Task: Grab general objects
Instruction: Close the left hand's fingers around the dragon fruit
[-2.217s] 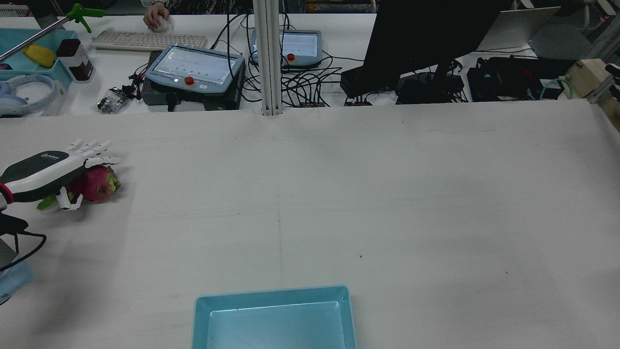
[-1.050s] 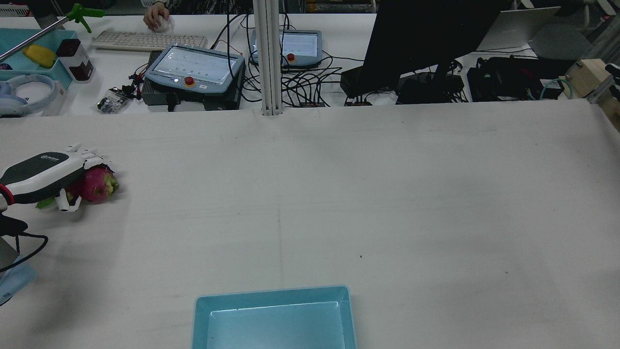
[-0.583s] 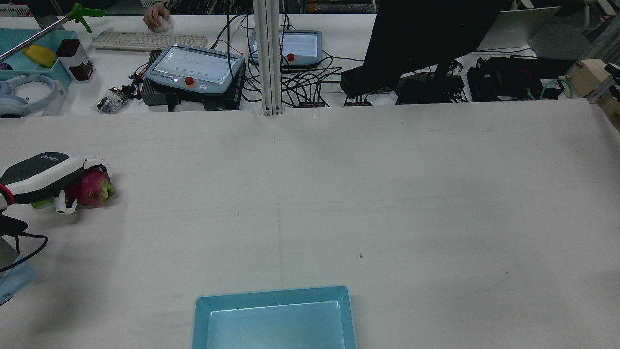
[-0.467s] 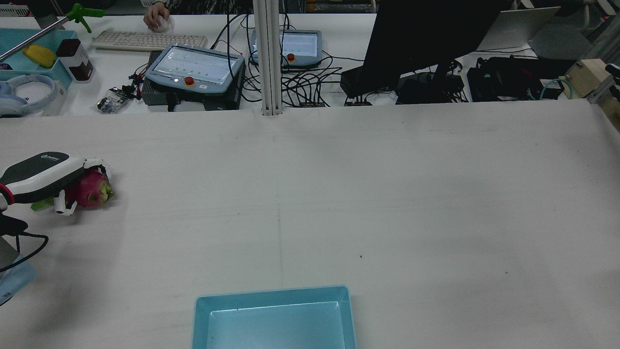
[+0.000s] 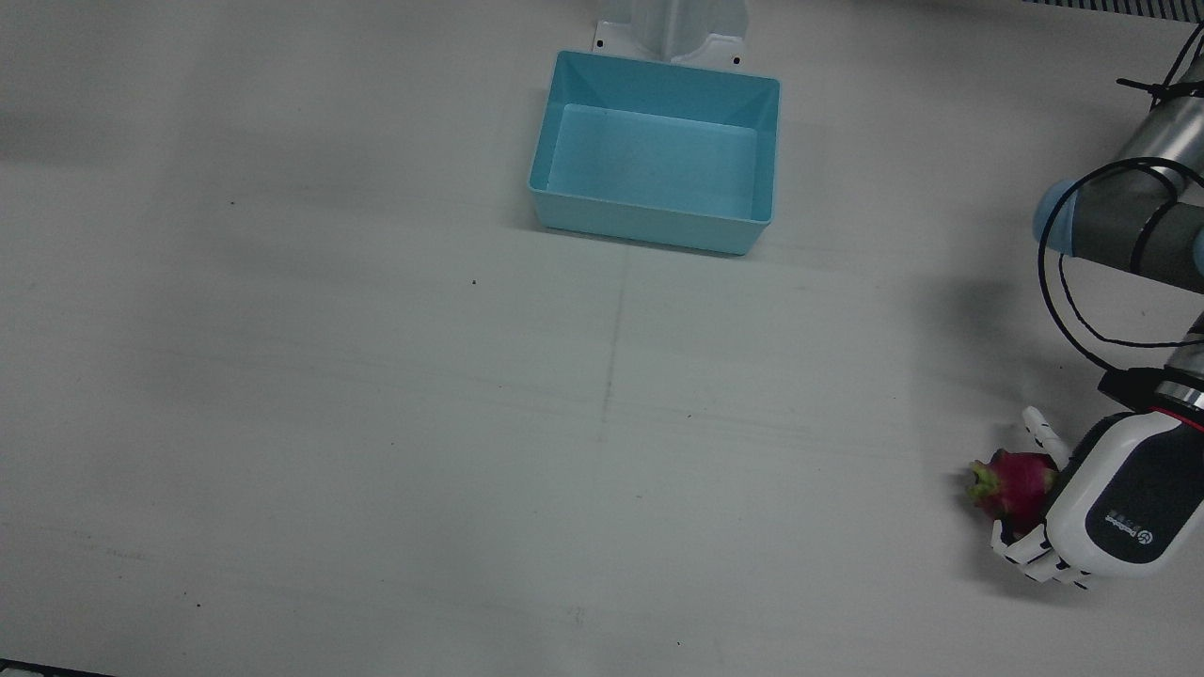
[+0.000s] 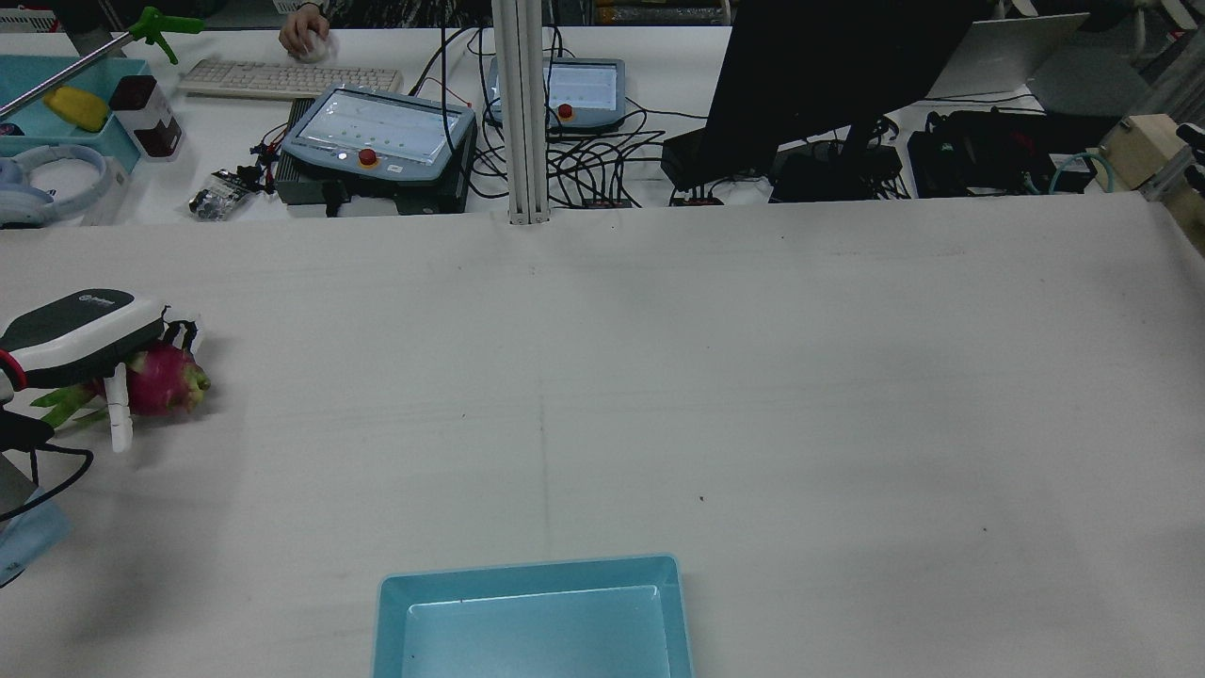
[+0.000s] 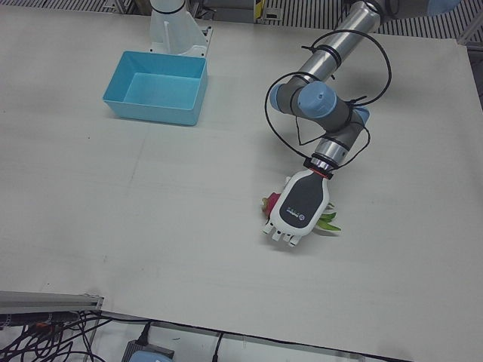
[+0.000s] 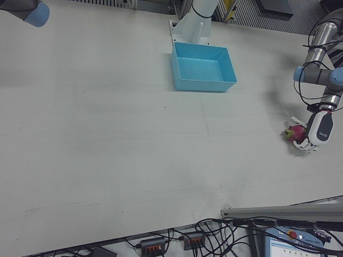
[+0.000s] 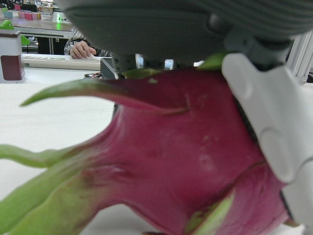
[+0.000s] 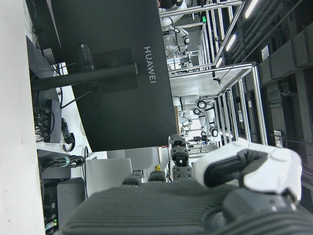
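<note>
**Fingers curl onto the fruit**

We see our left hand point(image 6: 80, 334) now clenched around the dragon fruit point(image 6: 162, 380), fingers no longer splayed, and the fruit seems just off the table point(image 6: 659, 377) at its left edge. Our right hand point(image 10: 195, 196) looks loosely curled, empty. The grasp appears secured.

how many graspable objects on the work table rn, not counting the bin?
1. A dragon fruit at the table's edge on the robot's left side, with the left hand closed over it. The blue bin looks empty. Nothing else shows in any view.
</note>
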